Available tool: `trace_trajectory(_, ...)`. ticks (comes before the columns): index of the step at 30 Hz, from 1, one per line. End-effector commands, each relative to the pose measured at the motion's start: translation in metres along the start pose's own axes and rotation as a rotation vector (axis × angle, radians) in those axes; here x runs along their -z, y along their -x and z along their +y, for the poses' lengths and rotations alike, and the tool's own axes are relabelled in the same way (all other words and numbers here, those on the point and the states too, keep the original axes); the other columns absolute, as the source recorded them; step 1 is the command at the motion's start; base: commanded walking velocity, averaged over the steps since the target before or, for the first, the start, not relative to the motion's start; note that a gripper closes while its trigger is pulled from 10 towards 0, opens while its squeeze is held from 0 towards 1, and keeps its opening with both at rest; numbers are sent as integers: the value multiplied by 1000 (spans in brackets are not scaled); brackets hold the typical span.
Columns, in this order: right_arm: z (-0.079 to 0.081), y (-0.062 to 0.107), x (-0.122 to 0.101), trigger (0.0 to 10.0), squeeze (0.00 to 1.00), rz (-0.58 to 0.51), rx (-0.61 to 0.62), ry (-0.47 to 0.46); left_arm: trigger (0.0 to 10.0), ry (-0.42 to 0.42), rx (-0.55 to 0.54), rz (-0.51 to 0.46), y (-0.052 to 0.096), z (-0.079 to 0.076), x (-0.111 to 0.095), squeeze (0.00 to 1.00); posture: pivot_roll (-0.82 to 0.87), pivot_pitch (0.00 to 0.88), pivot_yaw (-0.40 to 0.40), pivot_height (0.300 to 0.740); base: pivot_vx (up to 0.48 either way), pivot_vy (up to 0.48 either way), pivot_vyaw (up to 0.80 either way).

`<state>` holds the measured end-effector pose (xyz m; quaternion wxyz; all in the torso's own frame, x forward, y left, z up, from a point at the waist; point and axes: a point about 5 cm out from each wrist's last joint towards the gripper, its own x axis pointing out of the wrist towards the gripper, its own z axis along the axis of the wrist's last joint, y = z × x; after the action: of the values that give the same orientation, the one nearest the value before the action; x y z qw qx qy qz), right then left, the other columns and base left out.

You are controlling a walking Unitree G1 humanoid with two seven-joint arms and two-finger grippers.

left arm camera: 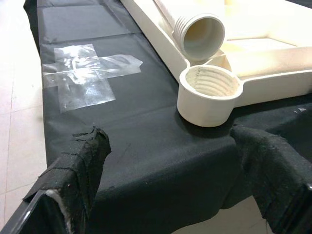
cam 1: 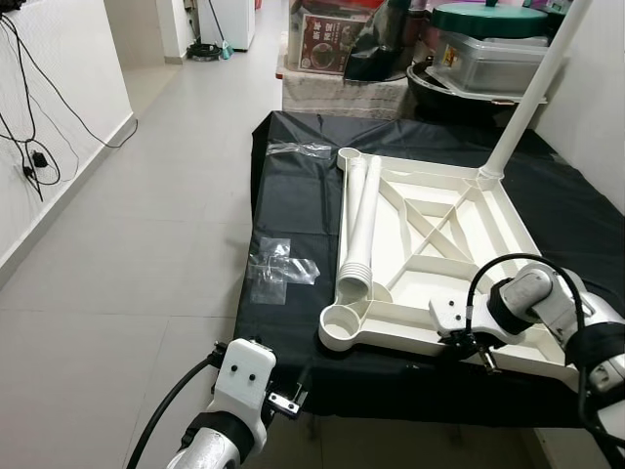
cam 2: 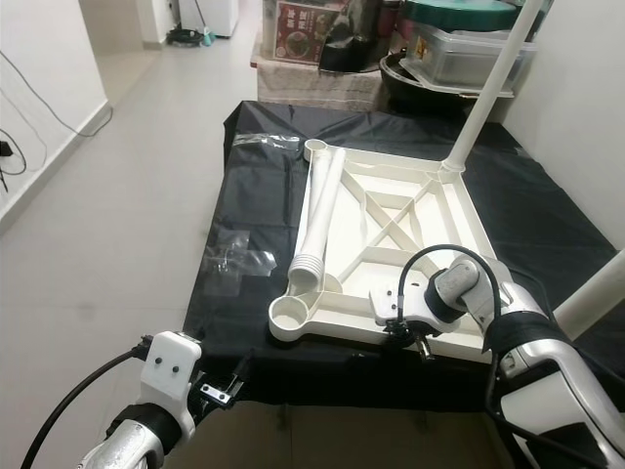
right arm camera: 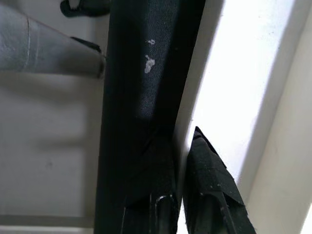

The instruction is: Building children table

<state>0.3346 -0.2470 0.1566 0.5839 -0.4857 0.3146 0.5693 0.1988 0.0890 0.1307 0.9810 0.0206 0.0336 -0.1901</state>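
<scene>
- The white tabletop (cam 1: 459, 264) lies upside down on a black-covered surface (cam 1: 293, 210), one leg (cam 1: 527, 98) screwed upright into its far corner.
- A loose leg tube (cam 1: 358, 230) lies along its left edge, by the threaded corner socket (left arm camera: 209, 92).
- The right wrist view shows the right gripper (right arm camera: 181, 195) pinching the tabletop's near rim.
- The left gripper (left arm camera: 175, 170) hovers spread before the surface's edge.
- Clear plastic wrap (left arm camera: 87, 73) lies nearby.

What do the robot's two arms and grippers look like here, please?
Both arms are silver with white housings and looping black cables. The left gripper has two fingers wrapped in frayed black fabric. The right gripper has the same dark, cloth-covered fingers.
</scene>
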Motion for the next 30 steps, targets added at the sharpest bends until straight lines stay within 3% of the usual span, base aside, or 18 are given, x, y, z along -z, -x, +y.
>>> trace_trajectory(1, 8, -16, 0, 0, 0, 111, -79, 125, 10000, 8, 4, 30, 0, -1, 6, 0, 44, 121, -87, 740, 0, 0, 0)
trace_trajectory(6, 4, -13, 4, 0, 0, 156, -40, 134, 10000, 8, 5, 31, 0, -1, 6, 0, 46, 120, -89, 740, 0, 0, 0)
trace_trajectory(7, 1, -12, 5, 8275, 0, 180, -16, 132, 10000, 8, 5, 32, 0, -1, 7, 0, 45, 117, -86, 740, 0, 0, 0)
trace_trajectory(9, 1, -12, 5, 8275, 0, 180, -16, 132, 10000, 8, 5, 32, 0, -1, 7, 0, 45, 117, -86, 740, 0, 0, 0)
trace_trajectory(10, 0, -9, 9, 10000, 0, 212, -8, 128, 10000, 8, 6, 32, 0, -1, 7, 0, 47, 113, -86, 740, 0, 0, 0)
trace_trajectory(20, 0, -7, 18, 10000, 0, 273, -4, 52, 10000, 6, 7, 35, 1, -1, 8, 0, 50, 101, -83, 740, 0, 0, 0)
trace_trajectory(21, 1, -8, 18, 10000, 824, 264, -14, 50, 10000, 6, 7, 36, 1, -1, 8, 0, 51, 99, -81, 740, 0, 0, 0)
trace_trajectory(22, 1, -8, 18, 10000, 824, 264, -14, 50, 10000, 6, 7, 36, 1, -1, 8, 0, 51, 99, -81, 740, 0, 0, 0)
trace_trajectory(23, 1, -9, 17, 10000, 1000, 259, -19, 46, 10000, 5, 7, 37, 1, -1, 9, 0, 51, 96, -80, 740, 0, 0, 0)
trace_trajectory(28, -3, -5, 15, 10000, 1000, 230, 4, 29, 10000, 3, 9, 40, 1, -1, 10, 0, 51, 87, -76, 740, 0, 0, 0)
trace_trajectory(29, -6, 0, 13, 10000, 0, 214, 20, 27, 10000, 3, 10, 42, 1, -1, 10, 0, 50, 84, -72, 740, 0, 0, 0)
trace_trajectory(30, -8, 3, 11, 10000, 0, 205, 30, 27, 10000, 3, 11, 43, 1, -1, 11, 0, 50, 82, -73, 740, 0, 0, 0)
